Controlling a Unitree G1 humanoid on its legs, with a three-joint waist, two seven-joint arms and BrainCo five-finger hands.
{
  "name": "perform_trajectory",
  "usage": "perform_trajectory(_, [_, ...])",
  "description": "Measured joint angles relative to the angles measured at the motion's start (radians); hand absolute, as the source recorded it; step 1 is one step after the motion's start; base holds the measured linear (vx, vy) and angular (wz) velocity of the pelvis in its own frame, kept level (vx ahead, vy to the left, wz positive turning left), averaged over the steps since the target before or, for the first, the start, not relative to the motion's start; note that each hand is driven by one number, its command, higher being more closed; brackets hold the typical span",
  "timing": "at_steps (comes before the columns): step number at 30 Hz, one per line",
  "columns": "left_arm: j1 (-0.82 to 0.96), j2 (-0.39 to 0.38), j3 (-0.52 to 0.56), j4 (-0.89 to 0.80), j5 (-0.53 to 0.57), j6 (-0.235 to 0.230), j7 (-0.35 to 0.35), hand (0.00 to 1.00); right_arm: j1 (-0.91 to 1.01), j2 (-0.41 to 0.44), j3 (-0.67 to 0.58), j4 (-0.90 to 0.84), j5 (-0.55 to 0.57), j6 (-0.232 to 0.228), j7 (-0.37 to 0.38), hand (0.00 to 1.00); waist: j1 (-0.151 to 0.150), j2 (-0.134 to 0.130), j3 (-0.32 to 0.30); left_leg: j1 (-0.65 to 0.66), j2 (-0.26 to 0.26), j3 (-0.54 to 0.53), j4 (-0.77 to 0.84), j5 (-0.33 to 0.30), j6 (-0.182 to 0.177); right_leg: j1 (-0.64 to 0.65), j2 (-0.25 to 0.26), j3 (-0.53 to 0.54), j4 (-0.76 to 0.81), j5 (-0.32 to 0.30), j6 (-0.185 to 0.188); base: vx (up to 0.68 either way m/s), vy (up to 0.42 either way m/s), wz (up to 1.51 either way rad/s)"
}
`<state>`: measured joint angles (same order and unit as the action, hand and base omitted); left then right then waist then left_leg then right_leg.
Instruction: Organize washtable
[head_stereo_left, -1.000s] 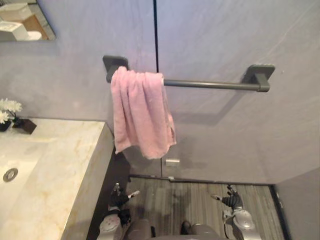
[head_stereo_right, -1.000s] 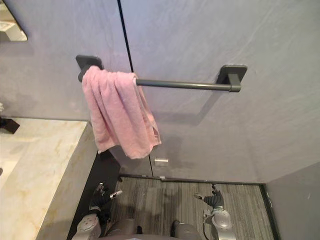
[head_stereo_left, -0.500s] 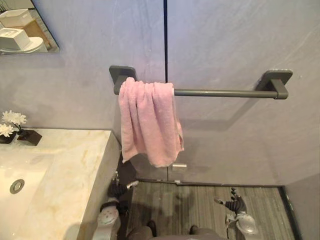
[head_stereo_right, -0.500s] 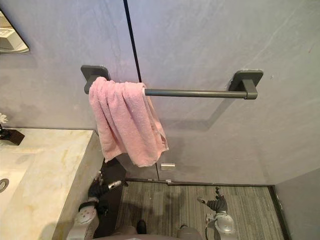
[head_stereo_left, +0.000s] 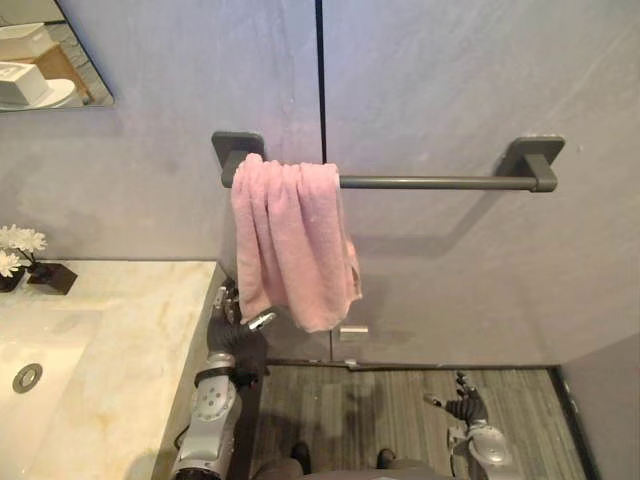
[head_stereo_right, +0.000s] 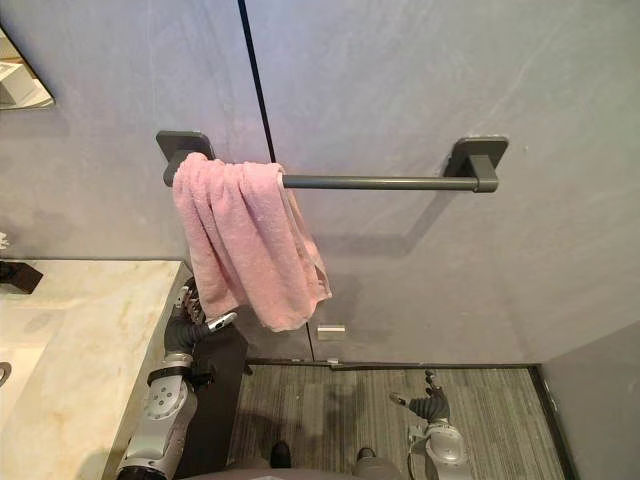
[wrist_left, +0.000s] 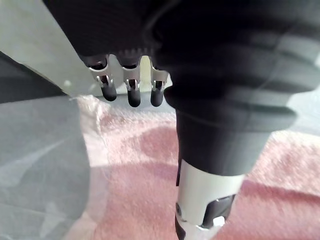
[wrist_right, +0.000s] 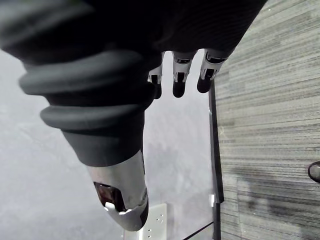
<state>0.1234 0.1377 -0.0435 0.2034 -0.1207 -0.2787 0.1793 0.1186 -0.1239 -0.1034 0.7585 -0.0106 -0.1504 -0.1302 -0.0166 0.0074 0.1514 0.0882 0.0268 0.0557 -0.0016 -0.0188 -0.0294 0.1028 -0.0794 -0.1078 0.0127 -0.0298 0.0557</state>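
Towel (head_stereo_left: 295, 240) drapes over rail (head_stereo_left: 430, 182), hiding its left end

Right hand (wrist_right: 131, 70): fingers (wrist_right: 179, 76) straight, thumb (wrist_right: 120, 187) apart, nothing held.
Floor (wrist_right: 270, 125): grey striped planks.
Wall (wrist_right: 45, 200): plain grey.
Skirting strip (wrist_right: 215, 150): dark, between wall and floor.
Wall plate (wrist_right: 154, 224): white, low on the wall.

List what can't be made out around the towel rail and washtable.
- Dark grey wall towel rail: left stretch hidden under the bunched pink terry towel, eye views.
- Beige marble washtable: basin cut by the left edge, eye views.
- Open left hand: contact with the towel unclear, left wrist view.
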Motion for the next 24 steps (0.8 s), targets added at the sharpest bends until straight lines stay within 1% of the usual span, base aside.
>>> perform_trajectory(2, [-0.017, 0.004, -0.013, 0.000, 0.018, -0.001, 0.000, 0.00, 0.001, 0.000, 0.004, 0.000, 0.000, 0.000, 0.001, 0.00, 0.000, 0.000, 0.000, 0.000, 0.002, 0.001, -0.003, 0.003, -0.001, 0.000, 0.002, 0.001, -0.008, 0.010, -0.002, -0.08, -0.011, -0.06])
perform_trajectory(4, [-0.041, 0.011, -0.029, 0.000, 0.023, -0.001, -0.001, 0.00, 0.000, -0.001, 0.005, 0.000, 0.000, 0.000, 0.002, 0.00, -0.004, -0.002, -0.002, 0.004, 0.005, 0.001, -0.027, 0.021, -0.001, -0.001, 0.004, 0.002, -0.020, 0.020, -0.001, -0.08, -0.021, -0.01])
perform_trajectory(5, [-0.046, 0.015, -0.035, 0.002, 0.028, -0.001, -0.002, 1.00, -0.001, -0.001, 0.005, -0.001, 0.000, 0.000, 0.003, 0.00, -0.007, -0.003, -0.002, 0.008, 0.006, 0.001, -0.036, 0.027, -0.002, -0.001, 0.005, 0.003, -0.021, 0.021, -0.001, -0.07, -0.017, -0.01])
perform_trajectory(6, [-0.053, 0.022, -0.043, 0.004, 0.051, 0.000, -0.003, 1.00, 0.000, -0.001, 0.006, -0.006, 0.000, 0.000, 0.004, 0.00, -0.015, -0.005, -0.003, 0.012, 0.007, 0.002, -0.043, 0.029, -0.004, -0.001, 0.007, 0.008, -0.023, 0.023, -0.001, -0.06, -0.015, -0.04])
perform_trajectory(9, [-0.062, 0.033, -0.046, 0.013, 0.065, 0.000, -0.003, 1.00, 0.005, -0.008, 0.026, -0.045, 0.000, 0.000, 0.005, 0.00, -0.023, -0.006, -0.008, 0.014, 0.007, 0.009, -0.054, 0.032, -0.008, -0.001, 0.011, 0.017, -0.038, 0.034, -0.002, -0.04, -0.010, -0.12])
perform_trajectory(13, [-0.097, 0.043, -0.070, 0.083, 0.096, 0.010, -0.005, 1.00, 0.013, -0.017, 0.045, -0.106, 0.003, -0.001, 0.027, 0.00, -0.027, -0.007, -0.017, 0.014, 0.007, 0.026, -0.062, 0.032, -0.008, -0.003, 0.013, 0.029, -0.062, 0.046, -0.001, -0.02, -0.005, -0.13])
perform_trajectory(16, [-0.101, 0.047, -0.072, 0.083, 0.096, 0.010, -0.004, 1.00, 0.017, -0.017, 0.047, -0.126, 0.003, -0.001, 0.028, 0.00, -0.026, -0.010, -0.027, 0.013, 0.007, 0.026, -0.067, 0.032, -0.008, -0.003, 0.014, 0.030, -0.070, 0.048, 0.000, 0.01, -0.004, 0.00])
perform_trajectory(18, [-0.101, 0.059, -0.072, 0.083, 0.097, 0.010, -0.004, 1.00, 0.020, -0.019, 0.059, -0.183, 0.005, -0.002, 0.029, 0.00, -0.027, -0.012, -0.030, 0.013, 0.007, 0.028, -0.068, 0.032, -0.008, -0.003, 0.014, 0.031, -0.073, 0.048, 0.000, 0.04, -0.012, -0.03])
perform_trajectory(23, [-0.102, 0.072, -0.071, 0.081, 0.096, 0.010, -0.003, 1.00, 0.012, -0.024, 0.115, -0.345, 0.012, -0.040, 0.049, 0.00, -0.025, -0.013, -0.030, 0.012, 0.006, 0.027, -0.070, 0.032, -0.008, -0.002, 0.014, 0.031, -0.083, 0.048, 0.000, 0.01, -0.003, -0.01])
perform_trajectory(24, [-0.102, 0.072, -0.071, 0.080, 0.096, 0.009, -0.003, 1.00, 0.003, -0.024, 0.130, -0.385, 0.013, -0.042, 0.053, 0.00, -0.025, -0.013, -0.030, 0.012, 0.006, 0.027, -0.070, 0.032, -0.008, -0.002, 0.015, 0.031, -0.083, 0.048, 0.000, 0.00, 0.000, 0.00])
